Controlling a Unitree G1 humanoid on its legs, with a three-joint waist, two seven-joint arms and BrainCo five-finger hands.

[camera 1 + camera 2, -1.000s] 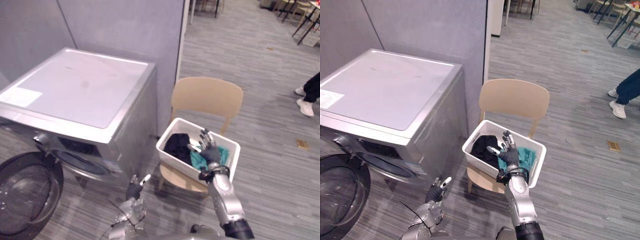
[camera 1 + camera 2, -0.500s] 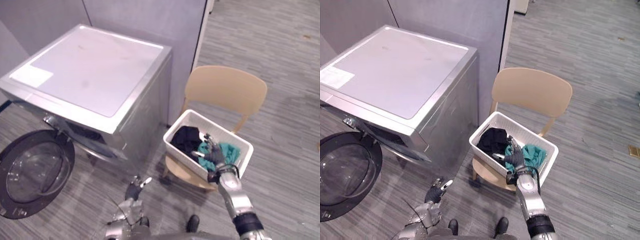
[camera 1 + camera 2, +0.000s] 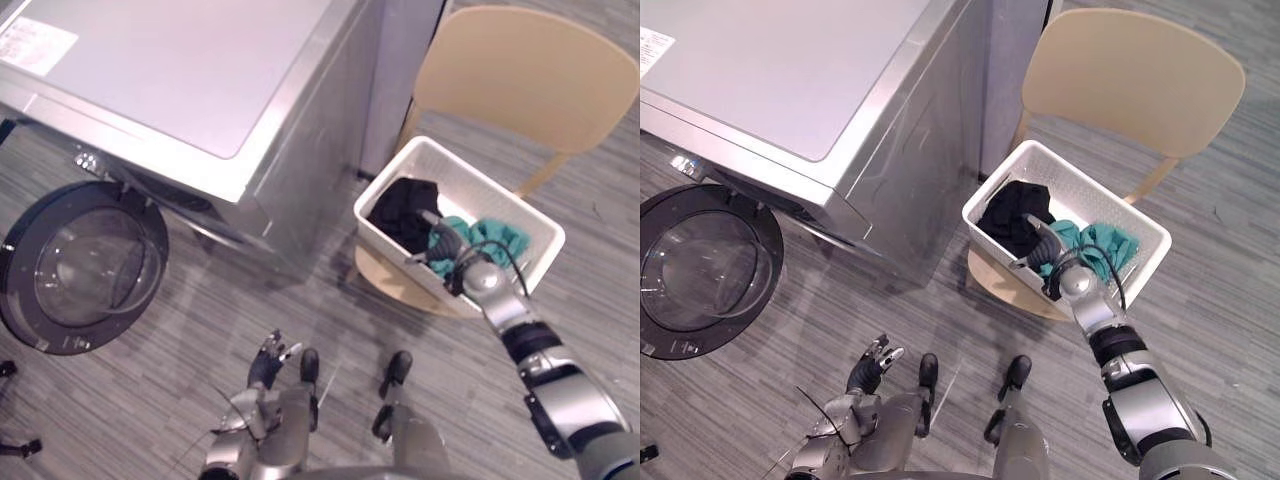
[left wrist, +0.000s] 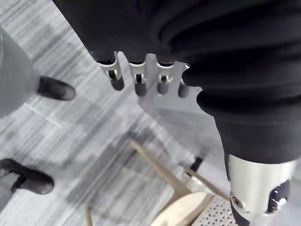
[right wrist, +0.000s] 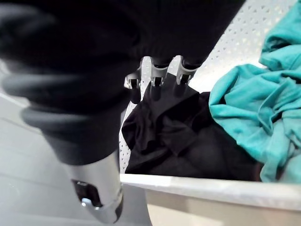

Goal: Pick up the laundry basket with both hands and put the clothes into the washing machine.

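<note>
My left hand [image 3: 266,362] hangs low over the grey plank floor [image 3: 200,320], fingers relaxed and spread, holding nothing, with my own foot and leg close on its right.

My right hand [image 3: 443,247] reaches over the near rim of the white laundry basket [image 3: 490,192]. In the right wrist view its fingers [image 5: 156,87] are straight, their dark tips at the black garment [image 5: 178,141] and open, holding nothing.

The basket sits at an angle on the seat of a tan chair [image 3: 525,75]; the seat's rounded front edge shows below the basket's near wall. Inside, the black garment fills the end nearer the washing machine [image 3: 190,70] and a teal garment [image 3: 495,237] the other end, both lying below the rim.

A strip of open floor separates the basket's corner from the machine's silver side panel. The machine's round glass door [image 3: 85,265] is swung wide open at the front, out over the floor to my left, and the boards between door and chair lie free.

Behind the machine stands a grey partition [image 3: 405,50].
</note>
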